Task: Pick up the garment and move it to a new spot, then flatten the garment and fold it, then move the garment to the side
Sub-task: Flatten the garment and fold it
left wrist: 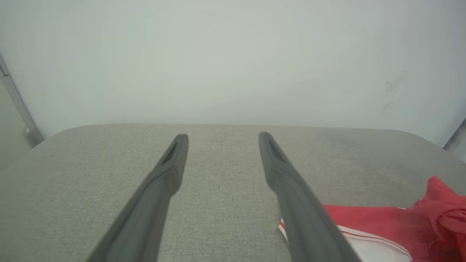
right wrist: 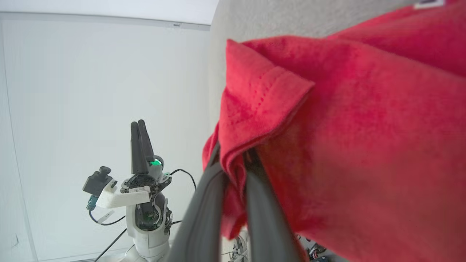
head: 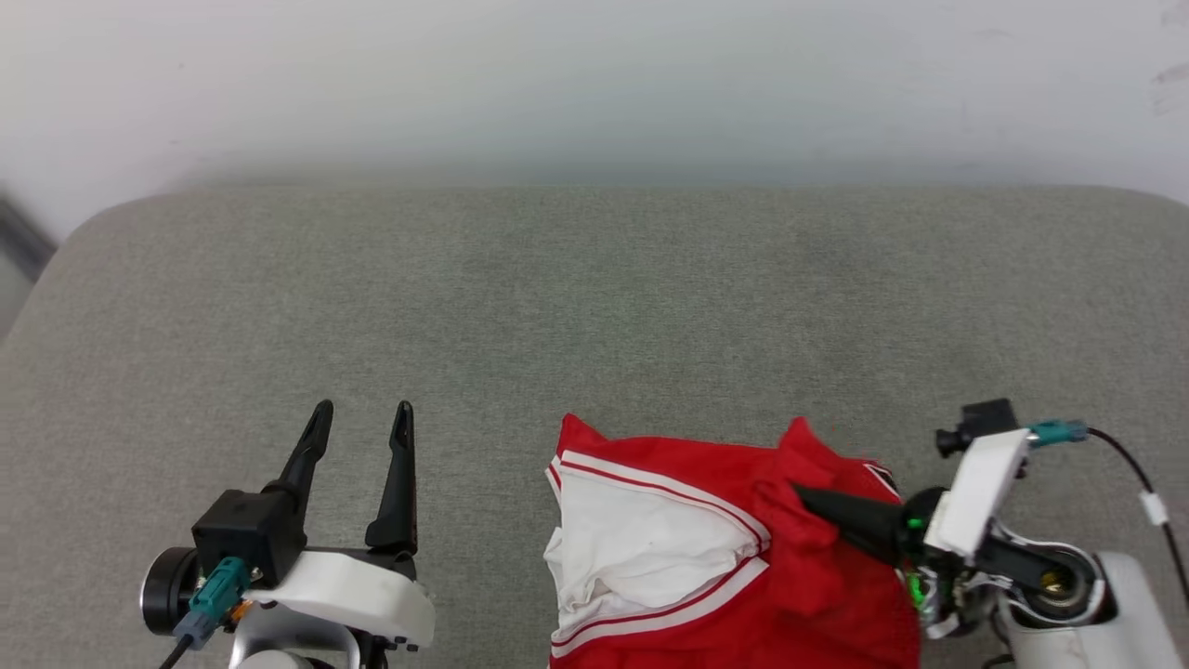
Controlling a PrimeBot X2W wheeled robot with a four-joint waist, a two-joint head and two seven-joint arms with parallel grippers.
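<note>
Right gripper (head: pixel 806 497) is clamped on a folded, stitched red edge of the garment (head: pixel 836 595). The rest lies bunched beneath it and off to its left on the grey worktop (head: pixel 594 307), white sleeve (head: pixel 641 548) furthest out. Looks like light, limp jersey: it should drape, not slip. Probably best held two-handed at the corners. Left gripper (head: pixel 362 418) is open and empty, well beyond the sleeve.
</note>
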